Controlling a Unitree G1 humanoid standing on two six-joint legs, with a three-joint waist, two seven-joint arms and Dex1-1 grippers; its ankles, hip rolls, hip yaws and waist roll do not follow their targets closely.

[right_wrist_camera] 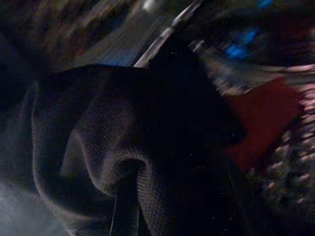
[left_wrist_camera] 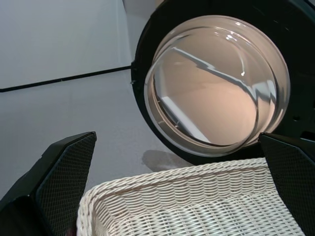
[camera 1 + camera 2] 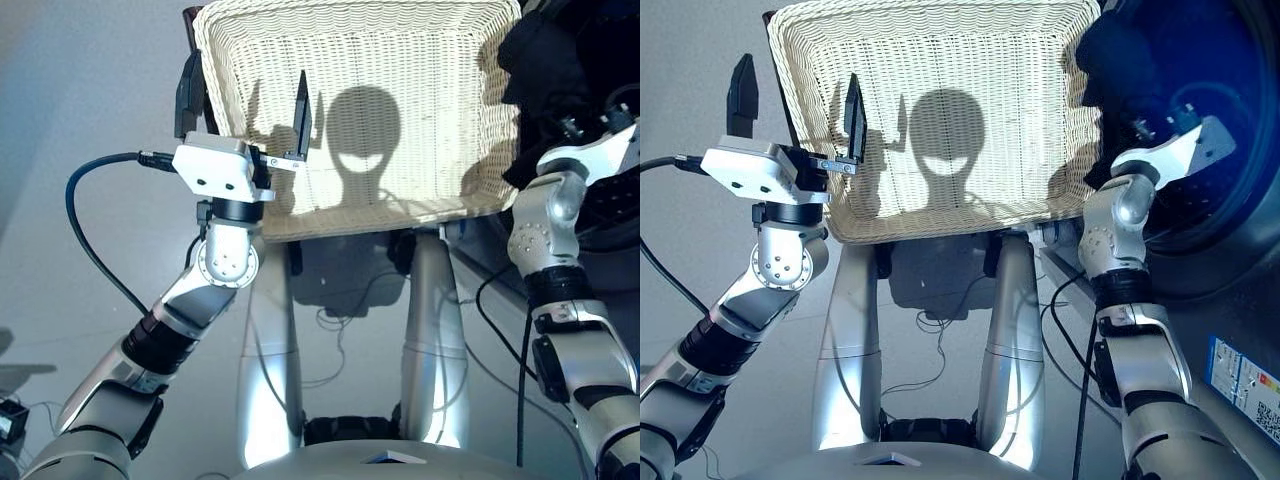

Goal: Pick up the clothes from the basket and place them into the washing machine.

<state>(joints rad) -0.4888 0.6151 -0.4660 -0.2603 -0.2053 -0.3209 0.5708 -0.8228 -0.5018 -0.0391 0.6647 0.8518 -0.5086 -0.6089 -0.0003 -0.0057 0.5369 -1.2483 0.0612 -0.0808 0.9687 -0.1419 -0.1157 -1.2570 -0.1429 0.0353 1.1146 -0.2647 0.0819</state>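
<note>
My right pincer (image 3: pixel 1110 105), fingers hidden by cloth so I cannot tell their state, carries the black garment (image 3: pixel 1125 70) at the washing machine (image 3: pixel 1230 150) opening. Left pincer (image 3: pixel 795 100) gapes empty over the bare basket (image 3: pixel 940 60).

Grey floor (image 3: pixel 60 120) filling the left of my view, dark baseboard line (image 2: pixel 64 81) upper left (in my left wrist view), sticker (image 3: pixel 1245 385) at lower right, thin cables (image 3: pixel 340 320) on the floor at centre.
</note>
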